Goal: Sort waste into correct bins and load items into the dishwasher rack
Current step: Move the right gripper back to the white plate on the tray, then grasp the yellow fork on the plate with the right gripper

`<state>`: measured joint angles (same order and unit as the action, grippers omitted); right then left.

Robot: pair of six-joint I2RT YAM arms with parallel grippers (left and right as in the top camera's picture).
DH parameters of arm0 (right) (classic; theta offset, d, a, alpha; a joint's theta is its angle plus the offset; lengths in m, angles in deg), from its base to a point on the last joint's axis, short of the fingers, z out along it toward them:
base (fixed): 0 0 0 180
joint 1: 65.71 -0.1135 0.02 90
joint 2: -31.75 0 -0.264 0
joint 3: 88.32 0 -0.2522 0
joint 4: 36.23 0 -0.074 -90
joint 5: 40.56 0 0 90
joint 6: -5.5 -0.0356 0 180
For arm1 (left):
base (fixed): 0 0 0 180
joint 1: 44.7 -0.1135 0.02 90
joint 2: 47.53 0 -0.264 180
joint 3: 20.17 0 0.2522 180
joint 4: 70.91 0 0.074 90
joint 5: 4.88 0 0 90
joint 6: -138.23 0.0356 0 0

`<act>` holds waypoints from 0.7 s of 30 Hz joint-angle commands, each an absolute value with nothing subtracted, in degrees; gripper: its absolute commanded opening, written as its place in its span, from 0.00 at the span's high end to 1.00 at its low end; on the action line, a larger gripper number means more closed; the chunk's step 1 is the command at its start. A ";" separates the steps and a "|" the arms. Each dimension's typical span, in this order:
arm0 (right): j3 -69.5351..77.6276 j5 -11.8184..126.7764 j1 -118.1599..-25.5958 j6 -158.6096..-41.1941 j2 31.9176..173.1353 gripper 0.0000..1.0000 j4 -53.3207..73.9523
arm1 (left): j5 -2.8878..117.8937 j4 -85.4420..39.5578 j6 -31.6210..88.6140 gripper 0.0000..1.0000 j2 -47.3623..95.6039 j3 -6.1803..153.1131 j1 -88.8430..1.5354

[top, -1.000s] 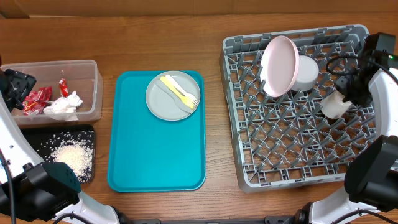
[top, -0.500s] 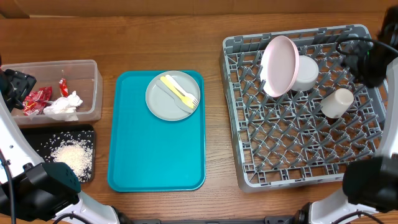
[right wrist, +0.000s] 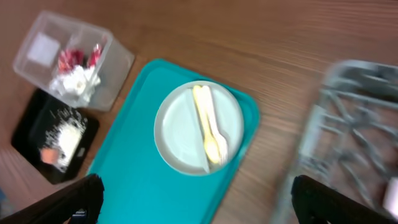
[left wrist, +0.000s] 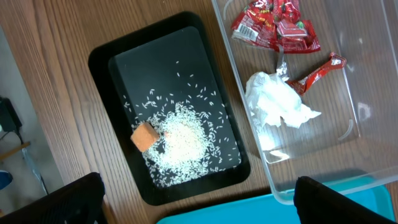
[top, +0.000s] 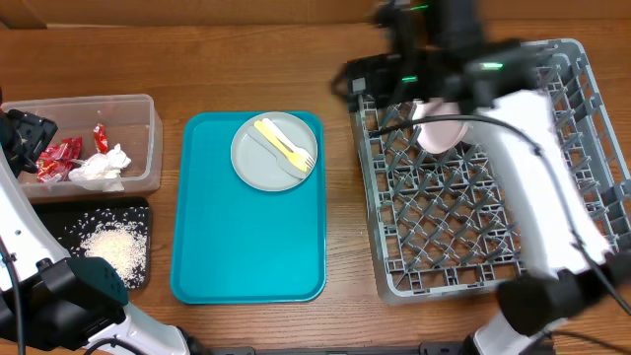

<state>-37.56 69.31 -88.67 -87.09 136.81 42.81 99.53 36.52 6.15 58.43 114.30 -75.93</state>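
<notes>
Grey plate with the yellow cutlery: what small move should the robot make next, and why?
Probably lower the open right end effector toward the fork and spoon on the grey plate. They sit on the teal tray, not yet in the dishwasher rack, and the right wrist camera looks down right at them.

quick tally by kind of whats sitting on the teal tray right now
grey round plate: 1
white plastic fork: 1
pale yellow plastic spoon: 1
grey knife: 1
total on the teal tray: 4
</notes>
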 commanded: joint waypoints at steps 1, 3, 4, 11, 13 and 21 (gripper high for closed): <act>-36.84 61.66 -94.79 -86.55 143.78 0.00 39.48 | 100.54 36.65 4.92 0.00 57.35 114.93 -75.71; -36.84 58.19 -98.03 -86.68 148.37 0.00 37.17 | 100.54 36.65 4.92 0.00 57.35 114.93 -75.71; -36.84 57.21 -99.10 -86.72 150.27 0.00 36.45 | 100.54 36.67 4.92 0.00 57.35 114.93 -75.71; -36.84 48.09 -103.60 -89.50 164.09 0.00 31.22 | 100.54 36.65 4.92 0.00 57.35 114.93 -75.71; -36.84 48.00 -103.58 -89.48 166.29 0.01 30.30 | 100.54 36.67 4.92 0.00 57.35 114.93 -75.71; -36.84 48.68 -103.54 -89.45 168.68 0.23 26.68 | 100.54 36.67 4.92 0.00 57.35 114.93 -75.71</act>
